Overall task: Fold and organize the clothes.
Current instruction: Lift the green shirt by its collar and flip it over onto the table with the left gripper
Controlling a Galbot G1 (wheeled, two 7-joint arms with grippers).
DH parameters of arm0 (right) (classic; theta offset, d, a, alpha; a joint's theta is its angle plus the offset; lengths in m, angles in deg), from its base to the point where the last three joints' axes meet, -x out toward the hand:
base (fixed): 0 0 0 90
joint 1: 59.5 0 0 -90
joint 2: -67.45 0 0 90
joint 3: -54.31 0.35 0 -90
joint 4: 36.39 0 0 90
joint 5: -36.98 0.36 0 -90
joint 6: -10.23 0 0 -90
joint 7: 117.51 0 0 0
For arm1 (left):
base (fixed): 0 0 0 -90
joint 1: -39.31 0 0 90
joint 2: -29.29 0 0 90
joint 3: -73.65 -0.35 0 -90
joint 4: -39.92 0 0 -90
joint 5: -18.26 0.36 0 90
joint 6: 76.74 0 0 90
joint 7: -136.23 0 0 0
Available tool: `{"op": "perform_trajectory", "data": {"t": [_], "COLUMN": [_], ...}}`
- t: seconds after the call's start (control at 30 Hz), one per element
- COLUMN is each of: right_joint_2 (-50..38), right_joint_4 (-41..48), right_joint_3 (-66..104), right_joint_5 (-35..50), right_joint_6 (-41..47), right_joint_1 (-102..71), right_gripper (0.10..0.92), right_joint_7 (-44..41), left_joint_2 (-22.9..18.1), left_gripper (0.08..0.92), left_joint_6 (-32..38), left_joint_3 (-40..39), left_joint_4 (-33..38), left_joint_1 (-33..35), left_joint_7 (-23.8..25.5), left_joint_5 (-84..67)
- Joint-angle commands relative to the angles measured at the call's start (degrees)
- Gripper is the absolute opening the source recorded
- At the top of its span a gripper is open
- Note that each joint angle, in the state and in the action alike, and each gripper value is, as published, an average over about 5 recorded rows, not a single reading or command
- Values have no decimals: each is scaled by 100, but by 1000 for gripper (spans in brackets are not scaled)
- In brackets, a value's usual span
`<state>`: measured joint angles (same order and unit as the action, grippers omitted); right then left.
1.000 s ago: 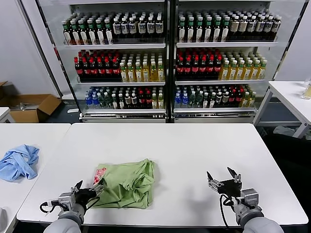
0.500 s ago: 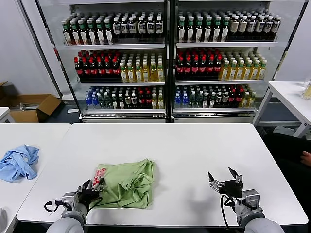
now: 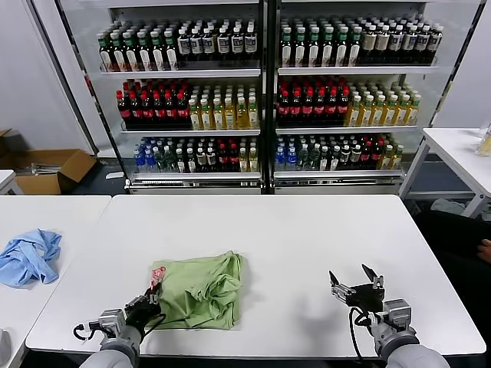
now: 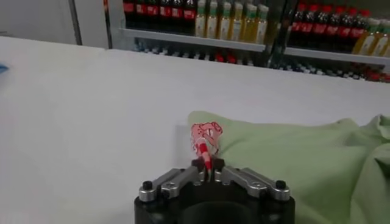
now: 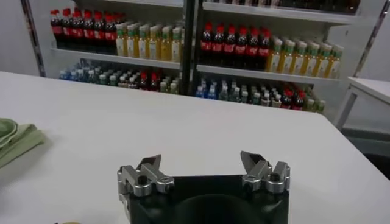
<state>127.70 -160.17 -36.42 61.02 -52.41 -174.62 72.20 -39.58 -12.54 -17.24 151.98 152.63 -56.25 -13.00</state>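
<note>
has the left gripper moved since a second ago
Yes. In the head view the left gripper has closed on the printed corner of the green shirt and drawn slightly back toward the near edge of the table.

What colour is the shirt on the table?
Light green shirt, with a red-and-white print at one corner; clearest in the left wrist view.

Table (image 3: 307, 238): white, rectangular, fills the foreground.
Side tables: one white table at left (image 3: 46, 218) with a blue cloth (image 3: 29, 257) on it, another at right (image 3: 460, 153).
Shelving (image 3: 265, 100): glass-fronted white shelves stocked with rows of bottles.
Walls: plain, pale.
Floor: dark, with an open cardboard box (image 3: 46, 169) at left.
</note>
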Motion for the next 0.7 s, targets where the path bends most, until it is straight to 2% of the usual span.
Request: {"op": "perform_trajectory", "data": {"t": [0.03,0.17,0.37,0.47,0.53,0.6,0.7], "right_joint_2": [-4,0,14,6,6,10,18], "right_joint_4": [24,61,181,213,221,214,180], "right_joint_3": [3,-35,-159,-197,-216,-219,-159], "right_joint_5": [6,13,12,12,12,7,3], "right_joint_6": [-9,-24,-49,-48,-45,-40,-32], "right_joint_1": [27,89,284,357,381,376,303], "right_gripper": [823,823,823,823,822,823,823], "right_joint_7": [-1,-5,-12,-14,-14,-12,-8], "left_joint_2": [188,558,1519,1901,2035,2001,1644], "left_gripper": [105,97,97,97,97,97,97], "left_joint_6": [-121,-470,-738,-746,-746,-743,-735], "left_joint_3": [769,1883,3848,4336,4233,3776,2390], "left_joint_4": [984,1303,463,299,449,760,1269], "left_joint_1": [43,134,365,509,484,304,-127], "left_joint_7": [-43,-95,55,52,-68,-231,-447], "left_joint_5": [-1057,-2108,-3876,-4415,-4579,-4550,-4083]}}
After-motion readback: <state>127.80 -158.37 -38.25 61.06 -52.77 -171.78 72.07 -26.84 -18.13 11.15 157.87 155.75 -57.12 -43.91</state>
